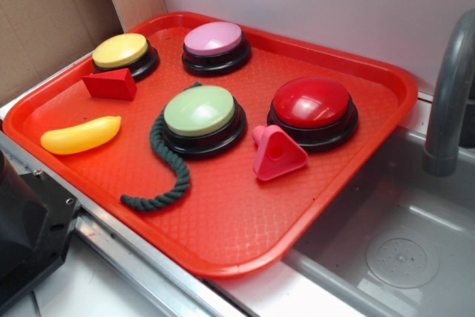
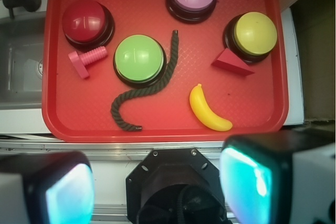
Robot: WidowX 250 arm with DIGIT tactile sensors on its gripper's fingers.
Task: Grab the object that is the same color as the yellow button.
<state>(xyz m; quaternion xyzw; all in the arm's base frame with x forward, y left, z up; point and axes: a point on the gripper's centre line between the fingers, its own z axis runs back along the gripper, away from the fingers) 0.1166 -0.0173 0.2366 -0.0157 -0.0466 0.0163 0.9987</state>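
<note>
A small glossy yellow toy banana lies on the red tray near its left edge; it also shows in the wrist view, near the tray's front right. The yellow button stands at the tray's far left corner, and shows in the wrist view at the upper right. My gripper is open and empty, high above the robot base, short of the tray's near edge. Its two pads stand wide apart. The gripper itself does not show in the exterior view.
On the tray are a red wedge block beside the yellow button, a pink button, a green button, a red button, a dark green rope and a pink toy bolt. A sink with a grey tap lies to the right.
</note>
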